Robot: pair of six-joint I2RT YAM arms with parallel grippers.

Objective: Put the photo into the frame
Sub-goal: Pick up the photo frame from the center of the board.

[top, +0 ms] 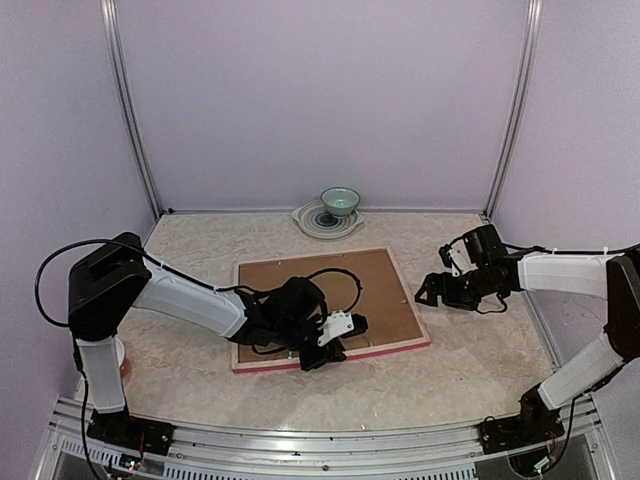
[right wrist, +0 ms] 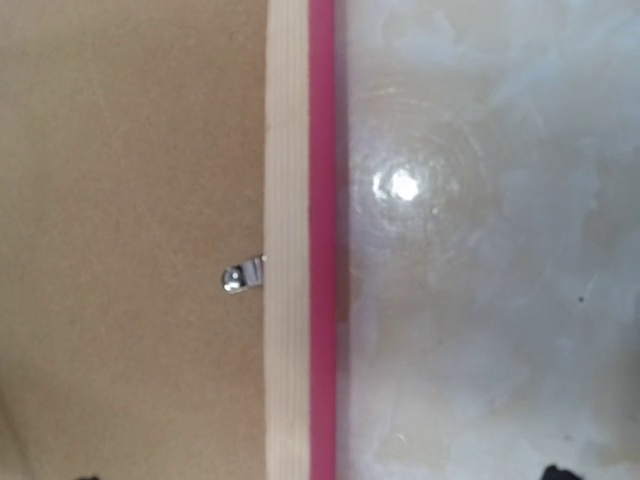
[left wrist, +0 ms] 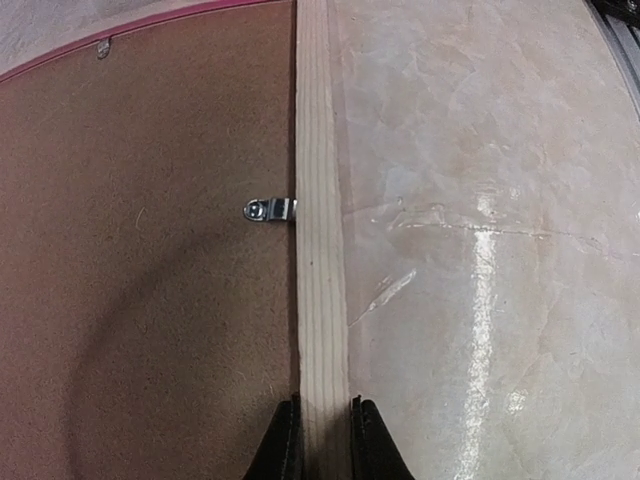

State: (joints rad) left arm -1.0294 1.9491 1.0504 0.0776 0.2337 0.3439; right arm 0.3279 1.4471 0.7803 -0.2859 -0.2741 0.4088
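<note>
The frame point(top: 395, 348) lies face down in the middle of the bench point(top: 480, 370). Its pale wood back is up and its pink-red edge shows along the near and right rails. The brown hardboard backing point(top: 275, 290) sits inside it and fills the opening from rail to rail.

My left arm reaches in from the left edge of the bench, and the left gripper point(top: 325, 352) is down on the frame's near rail. On the left wrist camera I see its two black fingers point(left wrist: 285, 445) straddling the wood strip, one on the backing side and one on the bench side. They are drawn in narrow and look pressed against the rail on both sides. Further along that rail, a small metal turn clip point(left wrist: 270, 209) lies swung over the edge of the backing.

My right arm comes in from the right edge, with the right gripper point(top: 428, 290) at the frame's right rail. It is spread wide and holds nothing. Its fingertips barely show at the bottom corners of the right wrist view. That view looks down on the rail, with backing to one side and bare bench to the other. I cannot tell how far above the wood the gripper is.

At the middle of the far edge, a pale green bowl point(top: 340, 200) stands on a whitish plate point(top: 310, 222), well apart from the frame.
</note>
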